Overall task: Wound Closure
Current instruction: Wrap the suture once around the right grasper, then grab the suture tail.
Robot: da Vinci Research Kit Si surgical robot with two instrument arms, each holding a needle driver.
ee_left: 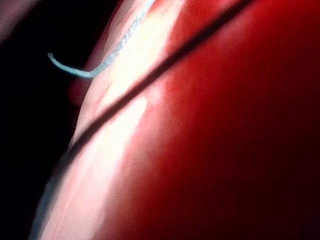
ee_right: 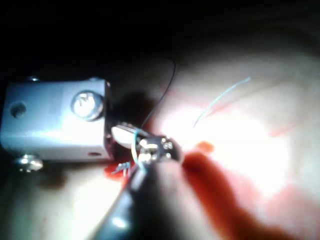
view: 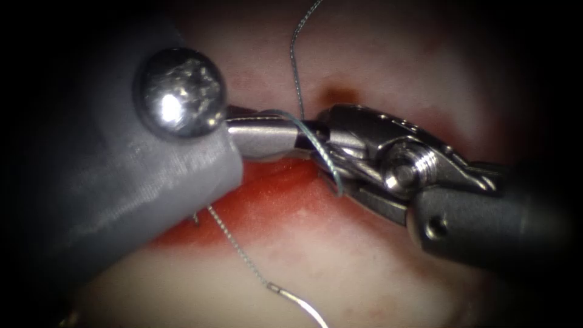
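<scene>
Pale, glistening tissue (view: 340, 267) fills the background, wet with red fluid (view: 267, 194) along the cut. Nearest, at the lower edge, the curved steel needle (view: 306, 304) lies free on the tissue, held by neither tool. Fine braided thread (view: 237, 246) runs up from it and loops over the right tool (view: 303, 143) at centre; whether its jaws are spread or pressed together, I cannot tell. Upper left, the left tool (view: 179, 91) shows a rounded steel screw head.

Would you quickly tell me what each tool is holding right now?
Left tool: cannot be told; thread passes beneath it.
Right tool: cannot be told.
Needle: lies free on the tissue.
</scene>
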